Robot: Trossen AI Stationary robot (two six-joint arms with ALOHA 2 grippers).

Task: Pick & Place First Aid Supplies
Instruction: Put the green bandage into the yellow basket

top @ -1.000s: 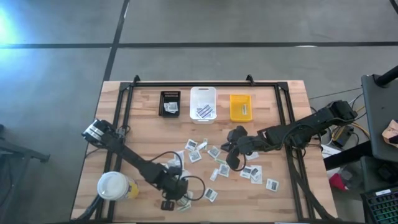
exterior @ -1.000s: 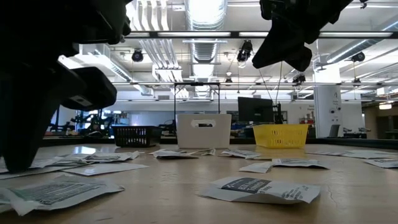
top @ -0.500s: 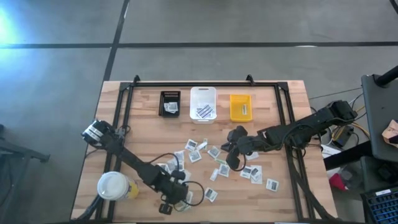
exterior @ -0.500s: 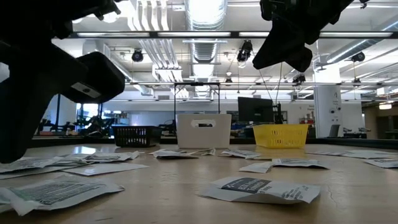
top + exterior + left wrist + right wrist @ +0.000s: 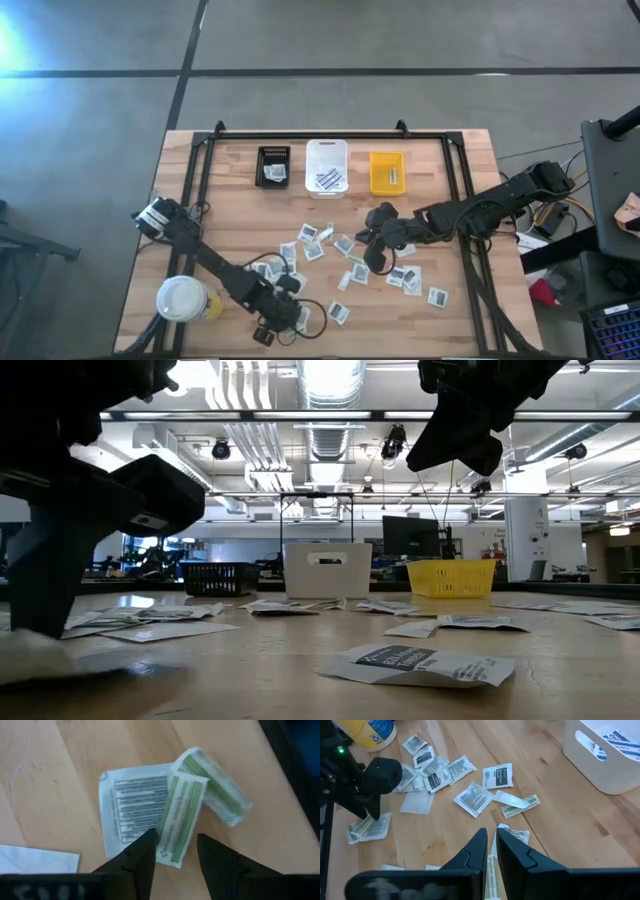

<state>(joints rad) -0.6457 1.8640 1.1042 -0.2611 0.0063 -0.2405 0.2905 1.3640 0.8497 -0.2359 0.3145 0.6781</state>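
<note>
- Green-striped strip packets (image 5: pixel 182 817): two lying crossed at the desk's near edge, one overlapping a white square packet (image 5: pixel 131 810) with dark print; in the left wrist view they sit just past the fingertips, flat on the wood.
- Other packets (image 5: pixel 345 262): scattered over the middle of the desk (image 5: pixel 232 215), well short of the bins.
- Left gripper (image 5: pixel 283 322): low over that near-edge cluster, fingers (image 5: pixel 142 857) parted and empty, the strip's end lying between them.
- Right gripper (image 5: pixel 376 262): hanging above the middle scatter, fingers (image 5: pixel 479 847) nearly together with a narrow gap, most likely holding a packet.
- Step in hand (a judgement): the left arm is lining up a pick on the top strip; the next move calls for lowering squarely and pinching only that strip, since the overlapped packets may come up with it.
- Bins: black bin (image 5: pixel 273 165), white bin (image 5: pixel 327 165) and yellow bin (image 5: pixel 389 171) in a row at the far side, each already holding something.
- Views compared: only the left wrist view shows the overlap; the high and right wrist views show the cup (image 5: pixel 182 299) beside the left arm.
</note>
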